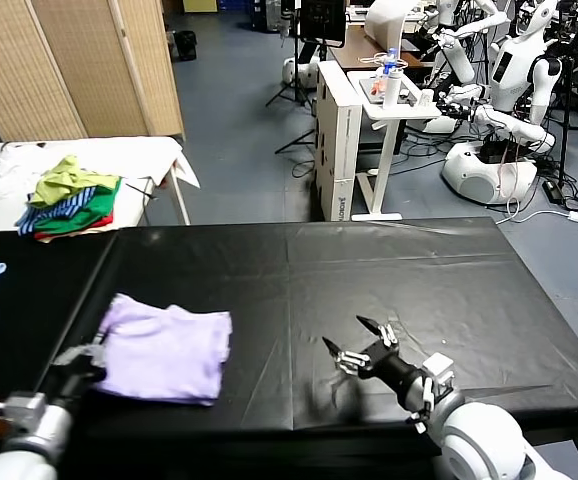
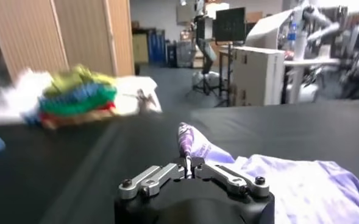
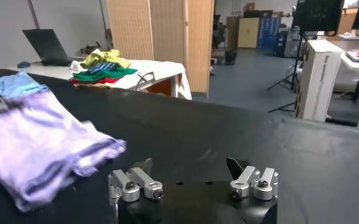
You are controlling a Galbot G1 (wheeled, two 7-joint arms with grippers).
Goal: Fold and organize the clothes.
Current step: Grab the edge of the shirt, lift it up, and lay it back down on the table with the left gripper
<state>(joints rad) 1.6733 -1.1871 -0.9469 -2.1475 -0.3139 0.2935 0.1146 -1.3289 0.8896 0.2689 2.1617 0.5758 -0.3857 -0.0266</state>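
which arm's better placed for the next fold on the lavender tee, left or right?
Left. The left gripper is already shut on an edge of the T-shirt, pinching up a ridge of fabric. The right gripper stands open over bare black table, apart from the shirt.

arms: white shells | wrists: black | pincer (image 1: 357,348) fingers: silver links, screws

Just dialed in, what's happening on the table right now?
The left gripper is shut on an edge of the lavender T-shirt, pinching up a fold of fabric at the shirt's left side. The shirt lies partly folded on the black table. The right gripper hovers open over bare table to the right, apart from the shirt. A clothes pile sits on the white table behind.
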